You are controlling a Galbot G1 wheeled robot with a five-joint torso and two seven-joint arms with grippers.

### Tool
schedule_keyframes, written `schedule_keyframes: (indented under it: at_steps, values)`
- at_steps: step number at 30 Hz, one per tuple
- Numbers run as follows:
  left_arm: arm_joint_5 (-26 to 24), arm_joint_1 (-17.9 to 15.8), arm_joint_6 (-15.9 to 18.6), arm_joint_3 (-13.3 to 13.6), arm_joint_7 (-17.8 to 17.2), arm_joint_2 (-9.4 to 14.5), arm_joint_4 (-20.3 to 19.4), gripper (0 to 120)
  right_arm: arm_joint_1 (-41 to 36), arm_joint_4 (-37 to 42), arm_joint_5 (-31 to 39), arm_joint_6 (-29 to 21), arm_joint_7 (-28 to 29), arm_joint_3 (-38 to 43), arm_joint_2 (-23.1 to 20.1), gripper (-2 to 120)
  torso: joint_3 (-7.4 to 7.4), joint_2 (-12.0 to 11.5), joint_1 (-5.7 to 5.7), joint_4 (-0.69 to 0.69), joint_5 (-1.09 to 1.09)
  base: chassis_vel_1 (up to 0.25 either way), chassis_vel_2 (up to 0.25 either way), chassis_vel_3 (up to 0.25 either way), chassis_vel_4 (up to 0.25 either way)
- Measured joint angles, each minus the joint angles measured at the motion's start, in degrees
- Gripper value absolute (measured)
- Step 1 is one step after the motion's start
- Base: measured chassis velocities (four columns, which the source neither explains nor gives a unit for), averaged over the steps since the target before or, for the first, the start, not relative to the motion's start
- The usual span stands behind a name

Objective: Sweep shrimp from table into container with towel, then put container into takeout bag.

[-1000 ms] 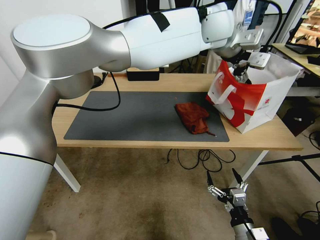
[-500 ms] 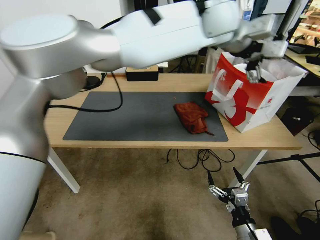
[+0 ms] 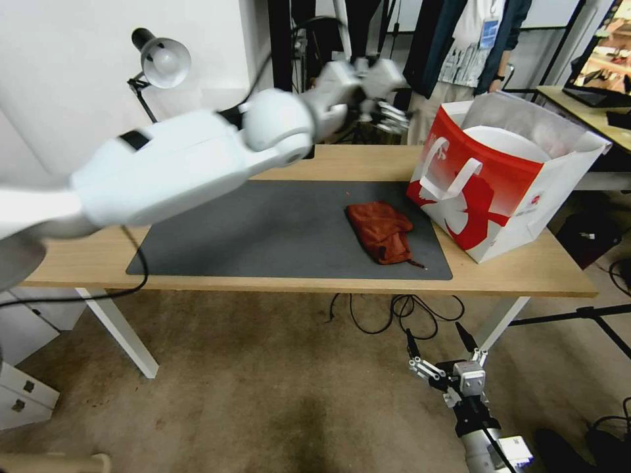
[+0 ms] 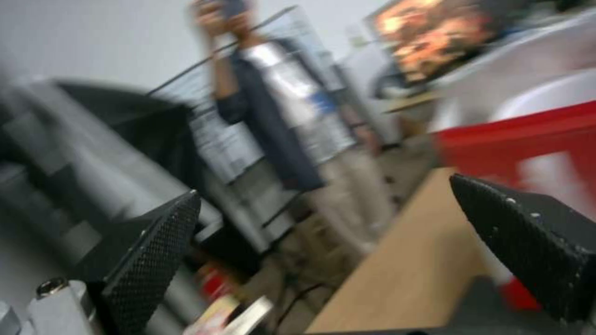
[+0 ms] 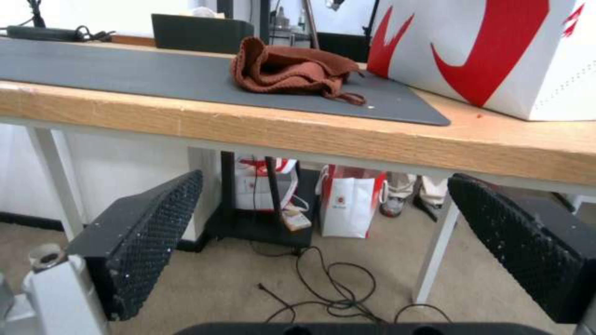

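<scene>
From the head camera I see my left gripper raised above the table's far edge, fingers spread and empty, arm stretched across the mat. The container sits inside the takeout bag; the towel lies crumpled on the mat beside it. My right gripper hangs low before the table, fingers apart. On the left wrist view, the pads stand wide, bag beyond. On the right wrist view, the open pads frame the table edge, towel above.
</scene>
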Motion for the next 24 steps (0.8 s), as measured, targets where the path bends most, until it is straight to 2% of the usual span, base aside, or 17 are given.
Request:
schedule_keyframes:
  at_steps: [1, 5, 7, 8, 9, 11, 12, 13, 14, 15, 16, 17, 18, 19, 20, 22, 24]
  values:
    - [0.1, 2.9, 0.2, -2.0, -3.2, 1.9, -1.7, 100, 0.3, 0.0, 0.3, -0.2, 0.0, -0.2, -0.2, 100, 0.0, 0.0, 0.0, 0.01, 0.03, 0.0, 0.0, 0.0, 0.0]
    - [0.5, 6.6, 0.6, -4.3, -5.6, 4.0, -4.5, 100, 0.6, 0.0, 0.6, -0.5, 0.0, -0.2, -0.4, 100, 0.0, 0.0, 0.0, -0.01, 0.01, 0.0, 0.0, 0.0, 0.0]
    - [2.8, 16.3, 1.1, -10.7, -8.1, 8.7, -10.3, 100, 1.2, 0.0, 1.3, -0.7, 0.2, -0.3, -0.7, 100, 0.0, 0.0, -0.01, -0.02, 0.02, 0.0, 0.0, 0.0, 0.0]
    - [3.5, 19.6, 1.2, -13.3, -8.4, 10.1, -11.8, 100, 1.3, -0.1, 1.4, -0.7, 0.2, -0.3, -0.8, 100, 0.0, 0.0, 0.0, -0.02, 0.0, 0.0, 0.0, 0.0, 0.0]
    - [3.5, 19.6, 1.2, -13.3, -8.4, 10.1, -11.8, 100, 1.3, -0.1, 1.4, -0.7, 0.2, -0.3, -0.8, 100, 0.0, 0.0, 0.0, -0.02, 0.0, 0.0, 0.0, 0.0, 0.0]
    - [5.9, 27.9, 1.1, -20.2, -8.6, 13.0, -14.5, 100, 1.4, -0.1, 1.7, -0.7, 0.4, -0.3, -0.9, 100, -0.01, 0.0, 0.0, 0.0, 0.05, 0.0, 0.0, 0.0, 0.0]
    - [8.0, 33.8, 1.1, -24.6, -8.5, 14.6, -15.9, 100, 1.3, 0.0, 1.7, -0.7, 0.5, -0.3, -0.9, 100, -0.01, 0.0, 0.0, 0.01, 0.02, 0.0, 0.0, 0.0, 0.0]
    - [8.0, 33.8, 1.1, -24.6, -8.5, 14.6, -15.9, 100, 1.3, 0.0, 1.7, -0.7, 0.5, -0.3, -0.9, 100, -0.01, 0.0, 0.0, 0.01, 0.02, 0.0, 0.0, 0.0, 0.0]
    - [10.0, 39.8, 0.9, -28.8, -8.3, 16.3, -17.6, 100, 1.0, 0.4, 1.7, -0.5, 0.5, -0.3, -0.9, 100, -0.01, 0.0, 0.0, 0.02, -0.06, 0.0, 0.0, 0.0, 0.0]
    - [11.3, 44.4, 0.7, -32.5, -8.3, 17.7, -19.0, 100, 0.7, 0.8, 1.5, -0.3, 0.6, -0.1, -0.9, 100, -0.01, 0.0, 0.0, 0.01, -0.01, 0.0, 0.0, 0.0, 0.0]
    - [11.3, 44.4, 0.7, -32.5, -8.3, 17.7, -19.0, 100, 0.7, 0.8, 1.5, -0.3, 0.6, -0.1, -0.9, 100, -0.01, 0.0, 0.0, 0.01, -0.01, 0.0, 0.0, 0.0, 0.0]
    - [13.6, 51.5, 0.4, -38.4, -8.2, 19.2, -21.3, 100, -0.1, 1.5, 1.1, 0.2, 0.7, 0.1, -0.6, 100, -0.02, 0.0, 0.0, 0.02, 0.06, 0.0, 0.0, 0.0, 0.0]
    - [14.6, 55.4, 0.2, -41.2, -8.2, 19.8, -22.6, 100, -0.5, 1.8, 0.8, 0.6, 0.7, 0.3, -0.4, 100, -0.02, 0.0, -0.01, 0.02, 0.04, 0.0, 0.0, 0.0, 0.0]
    - [16.3, 61.6, -0.1, -45.3, -8.3, 20.3, -24.3, 100, -0.8, 2.1, 0.4, 0.9, 0.8, 0.5, -0.1, 100, -0.02, 0.0, -0.03, 0.0, 0.01, 0.0, 0.0, 0.0, 0.0]
    - [16.3, 61.6, -0.1, -45.3, -8.3, 20.3, -24.3, 100, -0.8, 2.1, 0.4, 0.9, 0.8, 0.5, -0.1, 100, -0.02, 0.0, -0.03, 0.0, 0.01, 0.0, 0.0, 0.0, 0.0]
    - [18.1, 67.2, -0.6, -48.8, -8.3, 19.7, -25.4, 100, -0.3, 2.1, 0.2, 0.7, 1.1, 0.3, 0.0, 100, -0.02, 0.0, -0.02, 0.01, 0.03, 0.0, 0.0, 0.0, 0.0]
    - [21.2, 75.9, -1.1, -55.2, -8.0, 17.4, -27.5, 100, 0.4, 2.0, 0.2, 0.1, 1.3, 0.0, 0.0, 100, -0.01, 0.0, -0.01, -0.03, 0.04, 0.0, 0.0, 0.0, 0.0]
